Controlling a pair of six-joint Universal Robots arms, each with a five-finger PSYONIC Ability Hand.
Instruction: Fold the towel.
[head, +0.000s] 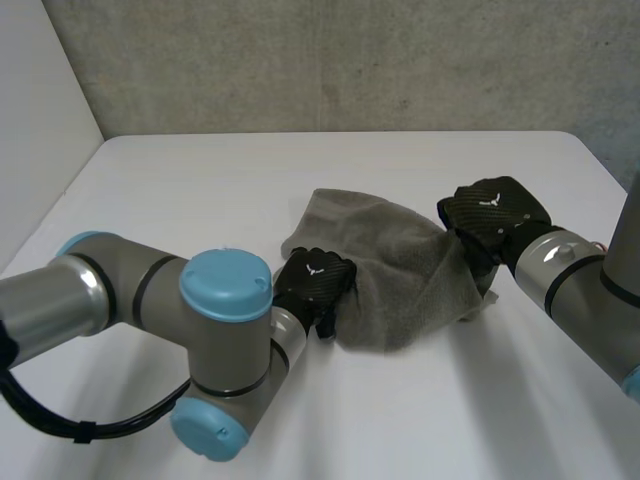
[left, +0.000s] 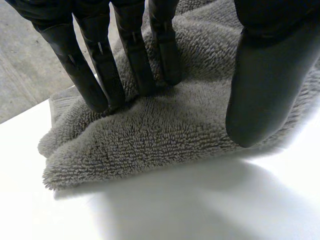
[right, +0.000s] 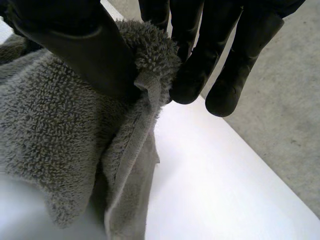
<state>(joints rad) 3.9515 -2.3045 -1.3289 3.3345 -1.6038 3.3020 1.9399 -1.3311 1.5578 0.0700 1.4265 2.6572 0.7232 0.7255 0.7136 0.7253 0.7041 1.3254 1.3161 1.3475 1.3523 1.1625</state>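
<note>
The left hand (head: 315, 282) covers the near-edge part of the crumpled grey terry towel (head: 400, 265) on the white tabletop (head: 300, 170); the right hand (head: 497, 220) hides the towel corner toward the tabletop's right edge.

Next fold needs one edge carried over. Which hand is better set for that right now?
Right. The right hand pinches an edge of the towel between thumb and fingers, raised off the table. The left hand only presses straight fingers on the opposite side, gripping nothing, so it likely suits anchoring.
</note>
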